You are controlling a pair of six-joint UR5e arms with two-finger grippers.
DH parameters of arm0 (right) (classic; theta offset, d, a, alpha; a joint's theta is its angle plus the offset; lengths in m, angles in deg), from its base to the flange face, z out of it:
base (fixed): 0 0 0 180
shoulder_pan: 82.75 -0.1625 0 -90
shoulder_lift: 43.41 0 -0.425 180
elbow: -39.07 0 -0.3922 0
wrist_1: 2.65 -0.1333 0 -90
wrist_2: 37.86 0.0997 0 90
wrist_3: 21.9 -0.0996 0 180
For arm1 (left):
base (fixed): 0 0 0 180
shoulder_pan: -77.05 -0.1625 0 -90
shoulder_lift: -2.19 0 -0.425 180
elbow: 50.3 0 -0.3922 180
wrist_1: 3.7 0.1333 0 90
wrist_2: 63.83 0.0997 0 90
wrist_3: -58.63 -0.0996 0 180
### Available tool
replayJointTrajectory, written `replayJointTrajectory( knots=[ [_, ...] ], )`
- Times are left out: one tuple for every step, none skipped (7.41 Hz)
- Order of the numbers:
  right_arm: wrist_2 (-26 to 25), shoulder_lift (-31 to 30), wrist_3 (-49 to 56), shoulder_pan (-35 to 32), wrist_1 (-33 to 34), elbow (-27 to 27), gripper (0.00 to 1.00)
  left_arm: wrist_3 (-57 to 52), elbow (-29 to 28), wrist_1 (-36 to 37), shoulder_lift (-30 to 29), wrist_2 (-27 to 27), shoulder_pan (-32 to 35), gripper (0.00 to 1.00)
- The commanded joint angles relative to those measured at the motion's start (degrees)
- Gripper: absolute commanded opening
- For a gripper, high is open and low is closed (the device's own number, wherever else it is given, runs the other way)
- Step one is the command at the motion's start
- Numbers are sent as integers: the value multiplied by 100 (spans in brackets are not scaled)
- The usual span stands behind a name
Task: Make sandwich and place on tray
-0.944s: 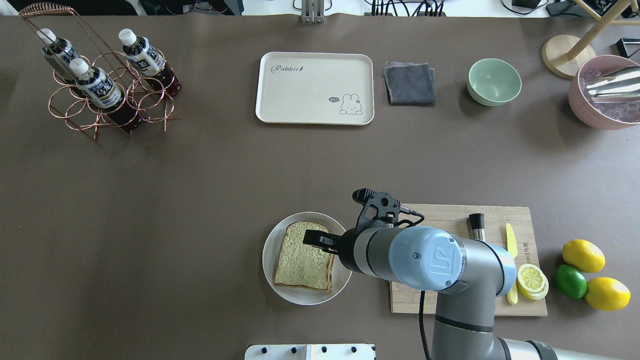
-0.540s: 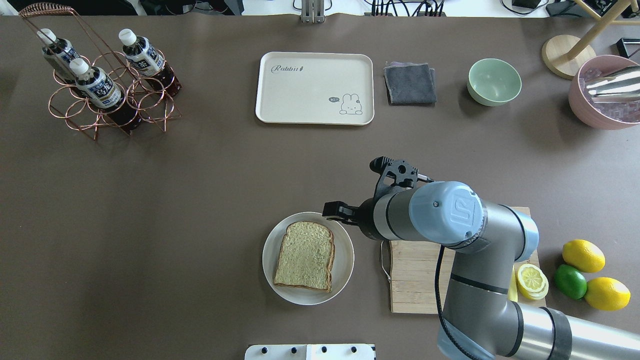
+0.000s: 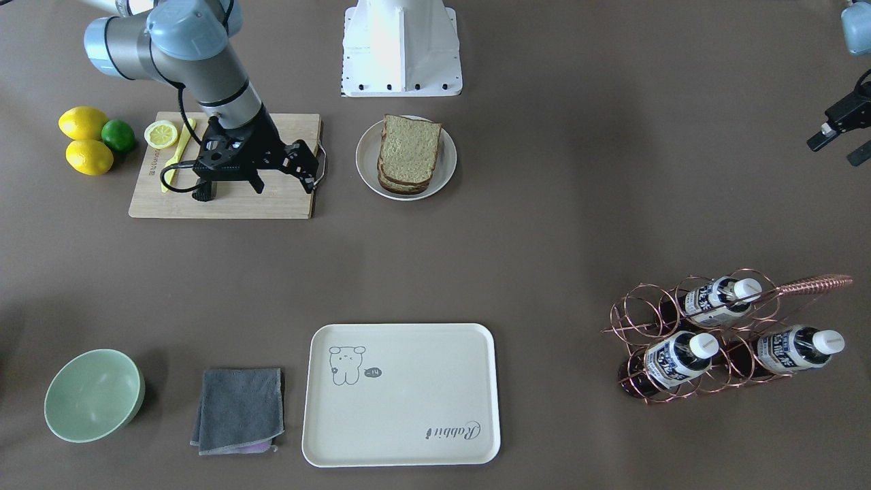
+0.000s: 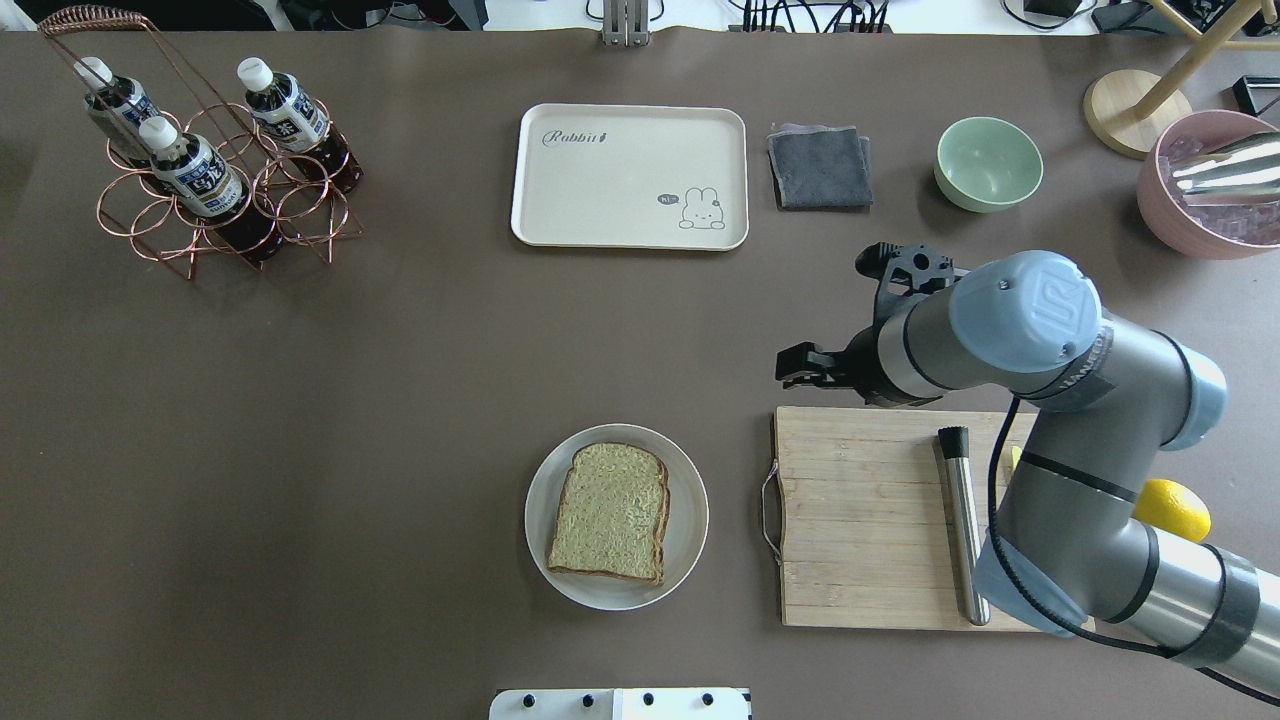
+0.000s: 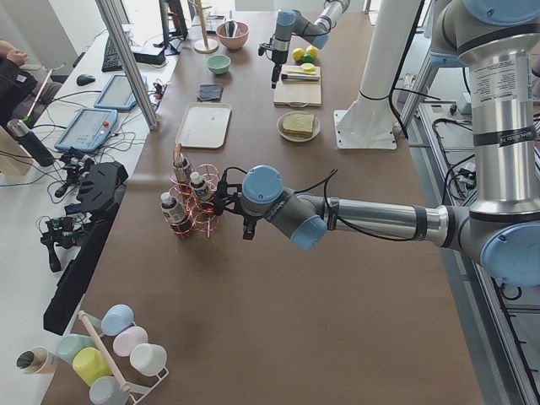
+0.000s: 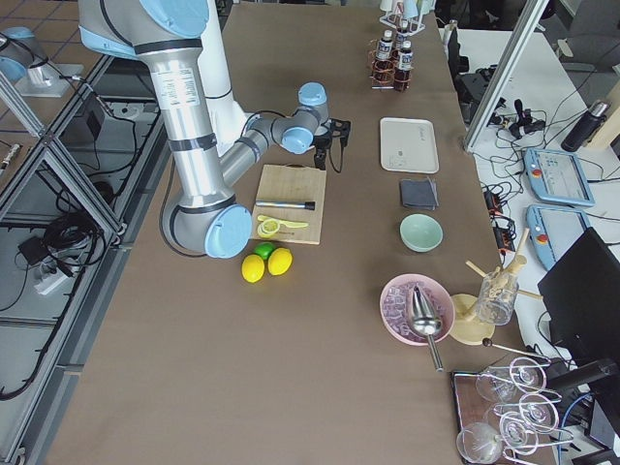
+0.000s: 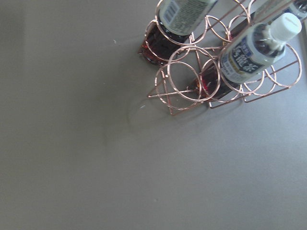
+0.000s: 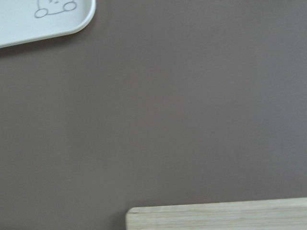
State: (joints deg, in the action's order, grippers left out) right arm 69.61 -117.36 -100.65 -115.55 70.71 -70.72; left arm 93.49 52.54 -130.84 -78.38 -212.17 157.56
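Observation:
The sandwich [image 4: 608, 512] lies on a white round plate [image 4: 690, 525] near the table's front. I see brown-crusted bread on top; the front-facing view shows stacked slices [image 3: 408, 153], and the egg is hidden. The cream tray [image 4: 630, 175] with the rabbit drawing lies empty at the far middle. It also shows in the front-facing view [image 3: 401, 395]. My right gripper [image 4: 795, 367] is open and empty, hovering just beyond the cutting board's far left corner, right of the plate. My left gripper [image 3: 835, 150] is open and empty, far to the left near the bottle rack.
A wooden cutting board [image 4: 860, 520] with a metal rod [image 4: 962, 530] lies right of the plate. A grey cloth [image 4: 820, 165] and a green bowl [image 4: 988, 162] sit right of the tray. A copper rack of bottles [image 4: 200, 170] stands far left; a pink bowl [image 4: 1200, 215] stands far right.
My right gripper has left the sandwich and moved right and away from me, past the board's far edge. The sandwich and plate have stayed put.

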Motion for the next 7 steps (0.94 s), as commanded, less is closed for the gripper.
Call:
replayJointTrajectory(
  knots=[
    [518,-1038,1094,-822,-32,-349,100,2123,199,-1451,-46,503,-1181,98],
    [833,-1390,1716,-1243,-49,-377,100,2818,584,-1472,-73,1082,-1839,98],
    [958,-1663,2236,-1569,-49,-360,100,3321,770,-1472,-247,1505,-2359,98],
    [1099,-1944,2885,-1929,-41,-325,100,3761,842,-1472,-553,2162,-3060,98],
    [1335,-2217,3370,-2272,-40,-307,100,4165,825,-1429,-904,2917,-3850,98],
    [1529,-2472,3731,-2580,-127,-272,100,4387,825,-1263,-1213,3455,-4433,98],
    [1827,-2718,4170,-2922,-624,68,100,4407,843,-826,-1607,3852,-4769,98]
  ],
)
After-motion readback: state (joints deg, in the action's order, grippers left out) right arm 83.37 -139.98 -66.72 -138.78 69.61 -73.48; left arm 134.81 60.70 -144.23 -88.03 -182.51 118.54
